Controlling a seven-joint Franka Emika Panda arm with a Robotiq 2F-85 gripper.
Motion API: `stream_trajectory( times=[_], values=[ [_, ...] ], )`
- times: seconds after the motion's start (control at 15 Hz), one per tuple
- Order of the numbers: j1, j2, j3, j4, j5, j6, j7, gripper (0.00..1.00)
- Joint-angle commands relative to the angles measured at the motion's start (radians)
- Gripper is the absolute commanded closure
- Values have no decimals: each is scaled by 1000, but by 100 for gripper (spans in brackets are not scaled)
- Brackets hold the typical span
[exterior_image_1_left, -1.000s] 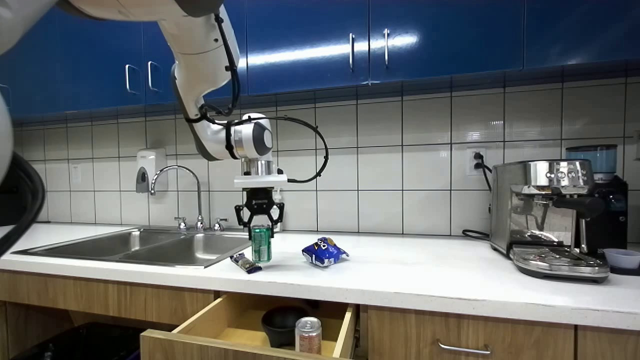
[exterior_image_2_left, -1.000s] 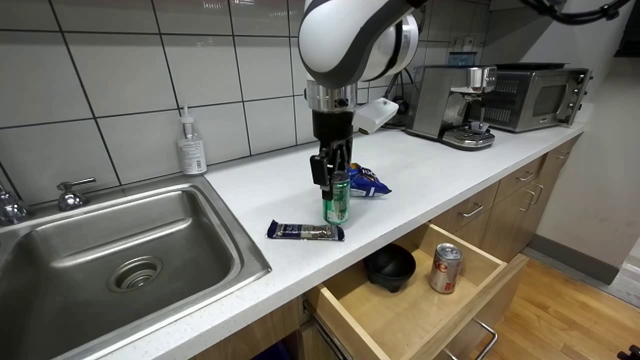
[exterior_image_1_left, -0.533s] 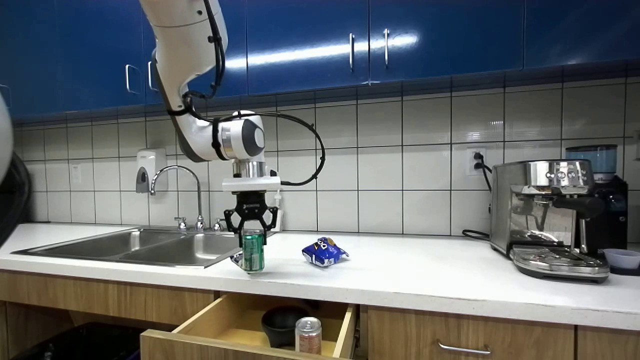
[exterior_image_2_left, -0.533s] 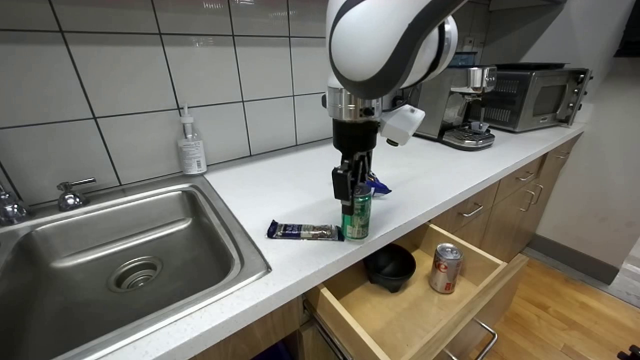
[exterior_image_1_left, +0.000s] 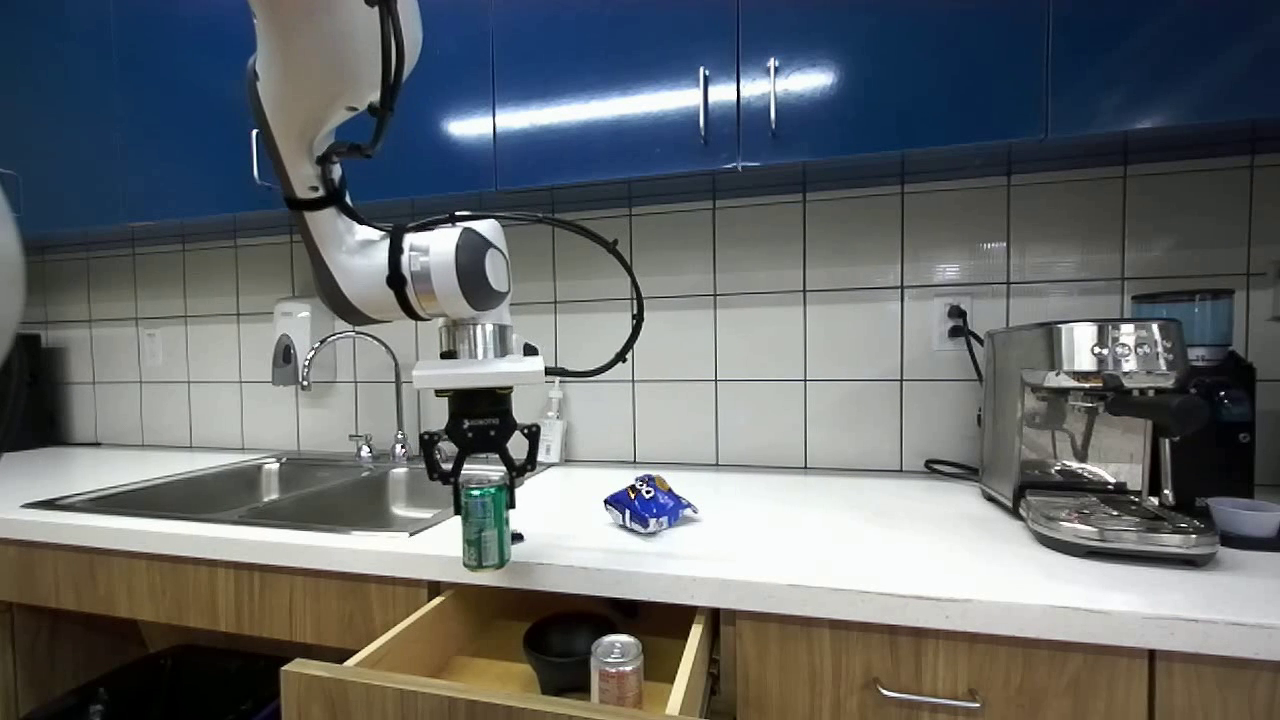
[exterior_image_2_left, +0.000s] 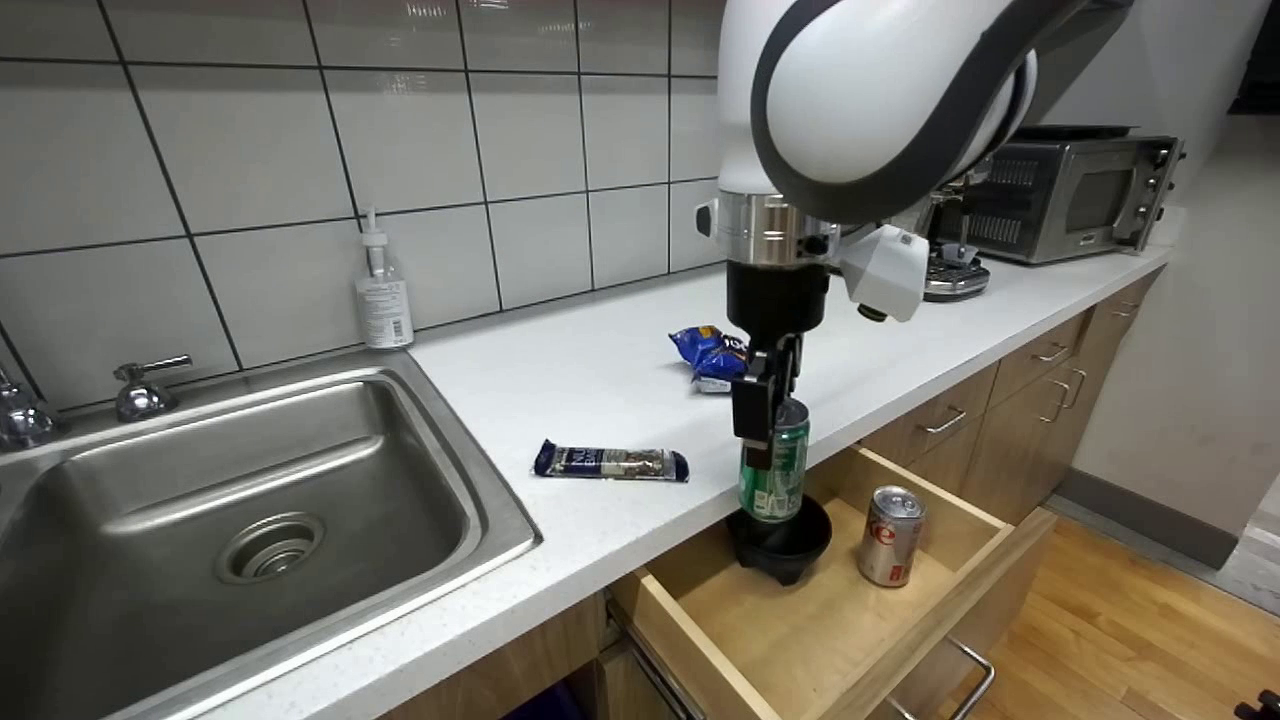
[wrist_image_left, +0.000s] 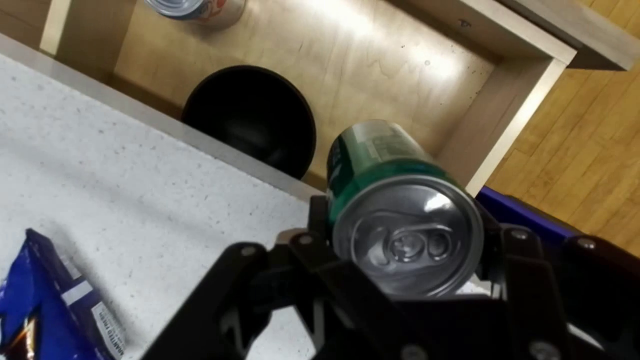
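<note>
My gripper (exterior_image_1_left: 486, 498) is shut on a green can (exterior_image_1_left: 486, 538), one finger on each side. The can is held upright at the counter's front edge, beside the open drawer (exterior_image_2_left: 935, 620). In an exterior view the can (exterior_image_2_left: 776, 484) overlaps a black bowl (exterior_image_2_left: 785, 555) in the drawer. In the wrist view the can's silver top (wrist_image_left: 407, 235) sits between the fingers, with the bowl (wrist_image_left: 250, 117) ahead of it. A silver can (exterior_image_2_left: 893, 537) stands in the drawer beside the bowl. A blue snack bag (exterior_image_1_left: 648, 503) and a wrapped bar (exterior_image_2_left: 612, 463) lie on the counter.
A steel sink (exterior_image_2_left: 480, 490) is set into the counter (exterior_image_1_left: 850, 540), with a soap bottle (exterior_image_2_left: 384, 300) behind it. A coffee machine (exterior_image_1_left: 1090, 430) and a toaster oven (exterior_image_2_left: 1070, 195) stand farther along. Blue cabinets (exterior_image_1_left: 620, 90) hang above.
My gripper has carried the green can from the middle of the counter, past the wrapped bar, to the front edge by the drawer. The bag, bar, bowl and silver can have not moved.
</note>
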Motion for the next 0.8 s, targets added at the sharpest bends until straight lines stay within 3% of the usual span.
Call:
stream_trajectory(
  times=[0.0, 0.73],
  values=[
    [-4, -82, 0, -102, 1, 36, 28, 62],
    [-2, -38, -9, -217, 13, 253, 111, 62]
  ],
)
